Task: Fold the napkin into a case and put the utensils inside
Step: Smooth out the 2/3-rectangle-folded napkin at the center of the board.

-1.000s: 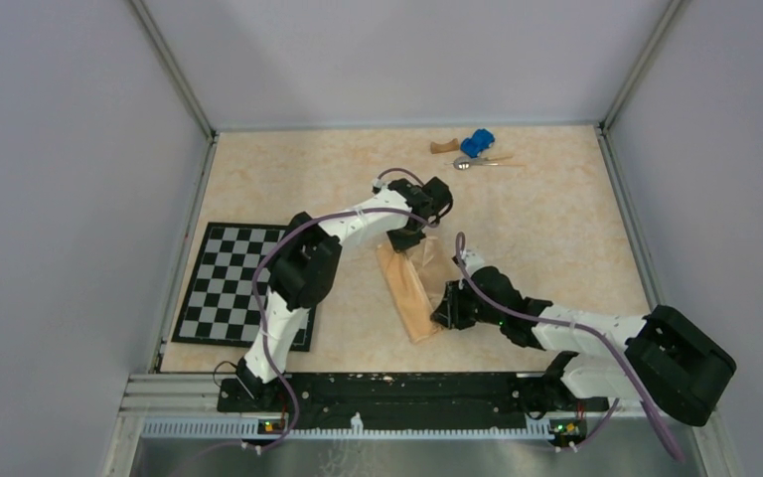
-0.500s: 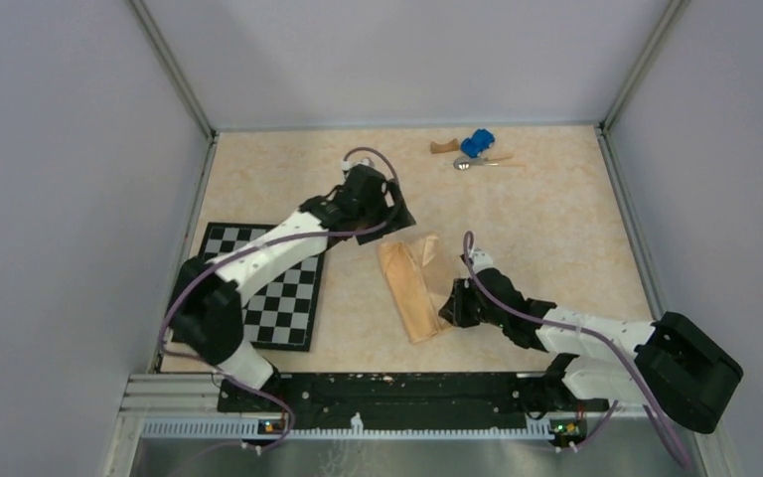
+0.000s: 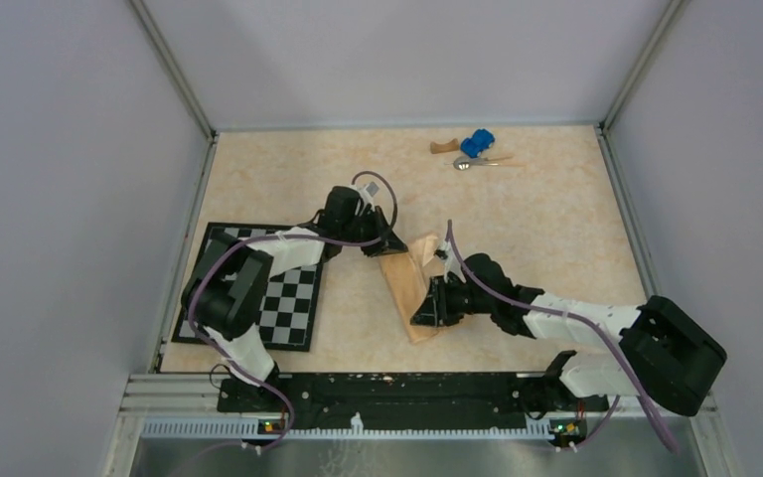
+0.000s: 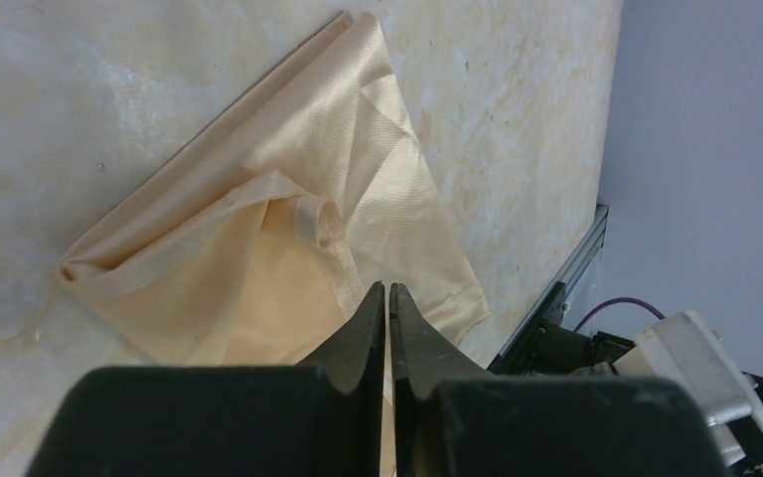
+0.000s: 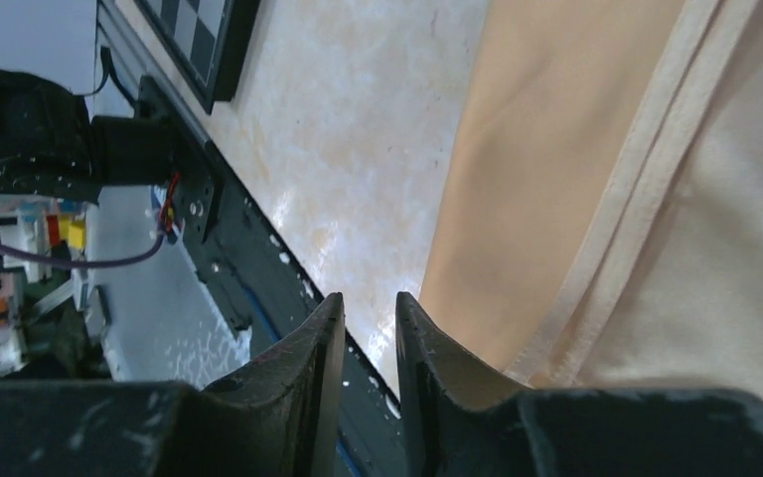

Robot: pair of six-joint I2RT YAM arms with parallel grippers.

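The peach-orange napkin (image 3: 409, 286) lies mid-table as a narrow, loosely folded strip, its far end rumpled and partly opened. It lies in the middle of the left wrist view (image 4: 358, 169) and shows in the right wrist view (image 5: 576, 149). My left gripper (image 3: 382, 244) is shut and empty just above the strip's far end (image 4: 387, 286). My right gripper (image 3: 424, 310) is low at the strip's near end, jaws a narrow gap apart with nothing between them (image 5: 370, 295); the cloth lies below the fingers. The silver utensils (image 3: 475, 162) lie at the far edge.
A blue toy car (image 3: 477, 143) and a brown wooden block (image 3: 444, 147) sit by the utensils. The checkerboard mat (image 3: 248, 288) lies left of the napkin, under the left arm. The black base rail (image 3: 387, 393) runs along the near edge.
My left arm swung left, but its gripper only rose a little by the napkin's far end. My right gripper moved left onto the strip's near end. The far end of the cloth is still open.
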